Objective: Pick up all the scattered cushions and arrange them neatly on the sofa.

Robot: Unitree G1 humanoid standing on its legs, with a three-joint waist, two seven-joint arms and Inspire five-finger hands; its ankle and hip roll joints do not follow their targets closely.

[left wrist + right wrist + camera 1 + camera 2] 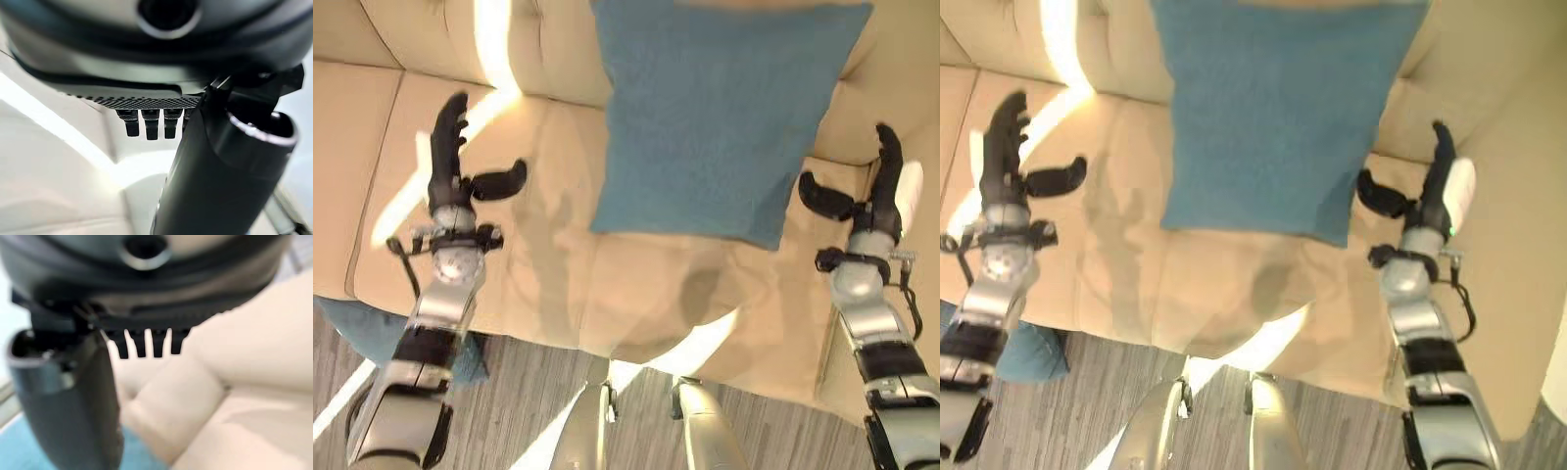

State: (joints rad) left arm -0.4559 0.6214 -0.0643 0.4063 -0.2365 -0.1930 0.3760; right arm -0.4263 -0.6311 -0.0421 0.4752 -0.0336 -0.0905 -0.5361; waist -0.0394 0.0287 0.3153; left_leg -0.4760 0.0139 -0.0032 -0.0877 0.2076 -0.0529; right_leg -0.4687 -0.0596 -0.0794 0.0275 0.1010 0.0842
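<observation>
Sofa (pixel 558 284) — blue cushion (pixel 715 117) between open hands, untouched.

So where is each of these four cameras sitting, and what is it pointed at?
Left eye: on the head, looking down at the blue cushion on the sofa, left hand and right hand open either side.
Right eye: beside it, same scene.
Left wrist: along its hand's fingers at sofa.
Right wrist: along its fingers; shares cushion and sofa.
</observation>
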